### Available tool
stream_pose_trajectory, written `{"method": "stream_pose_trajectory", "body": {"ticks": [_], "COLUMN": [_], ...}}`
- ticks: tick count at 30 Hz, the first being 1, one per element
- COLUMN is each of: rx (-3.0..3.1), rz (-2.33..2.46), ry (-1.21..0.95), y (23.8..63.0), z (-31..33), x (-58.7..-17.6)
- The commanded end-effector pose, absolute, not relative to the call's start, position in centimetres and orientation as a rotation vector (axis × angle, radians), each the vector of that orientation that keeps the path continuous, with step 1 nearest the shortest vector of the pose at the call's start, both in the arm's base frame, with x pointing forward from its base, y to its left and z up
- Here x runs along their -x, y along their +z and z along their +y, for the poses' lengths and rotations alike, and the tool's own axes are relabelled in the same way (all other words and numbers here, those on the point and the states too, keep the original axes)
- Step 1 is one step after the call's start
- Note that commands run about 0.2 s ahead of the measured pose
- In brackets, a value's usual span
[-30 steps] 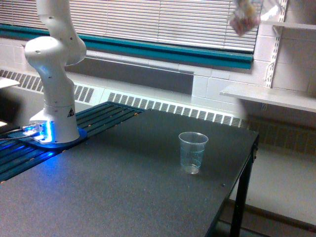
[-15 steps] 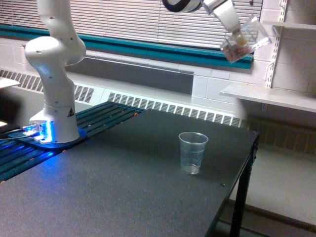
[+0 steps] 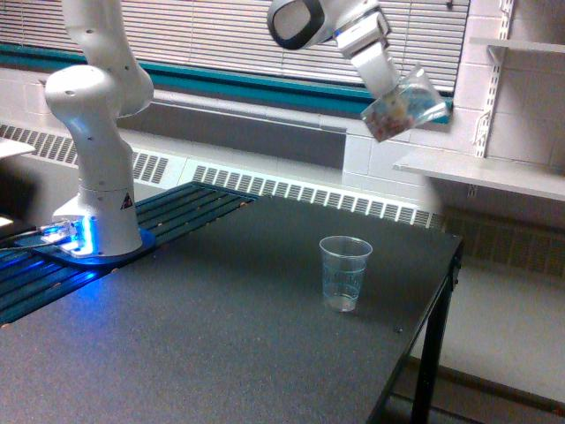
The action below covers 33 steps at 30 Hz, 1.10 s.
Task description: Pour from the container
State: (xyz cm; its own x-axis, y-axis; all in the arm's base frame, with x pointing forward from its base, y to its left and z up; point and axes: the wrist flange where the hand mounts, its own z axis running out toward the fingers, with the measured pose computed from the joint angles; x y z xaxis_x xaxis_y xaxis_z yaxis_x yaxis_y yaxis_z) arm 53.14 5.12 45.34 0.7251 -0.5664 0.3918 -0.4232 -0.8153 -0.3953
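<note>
White arm (image 3: 97, 115) rises from its base; wrist high, jaws clamped, angled down toward the exterior view's right

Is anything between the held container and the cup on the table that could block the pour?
Nothing visible. The container hangs tilted in the gripper, above the ribbed cup and toward the exterior view's right. Only open air lies between them, and the table around the cup is bare.

Lab: robot arm (image 3: 97, 132) bolted to slatted bench beside black table (image 3: 221, 344)

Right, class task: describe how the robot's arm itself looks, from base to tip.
Glossy white rounded arm segments rise from a cylindrical base bearing a small black triangular mark, ringed by blue light. A black-faced joint cap sits near the white pincer.
</note>
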Motion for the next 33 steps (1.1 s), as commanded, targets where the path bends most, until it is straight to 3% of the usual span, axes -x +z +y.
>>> {"method": "stream_pose_trajectory", "body": {"ticks": [1, 33], "rx": [2.694, 2.765], "rz": [0.736, 0.735], "ry": [-0.677, -0.375], "y": [43.6, 34.8], "z": [5.6, 7.0], "x": [-51.6, -47.3]}}
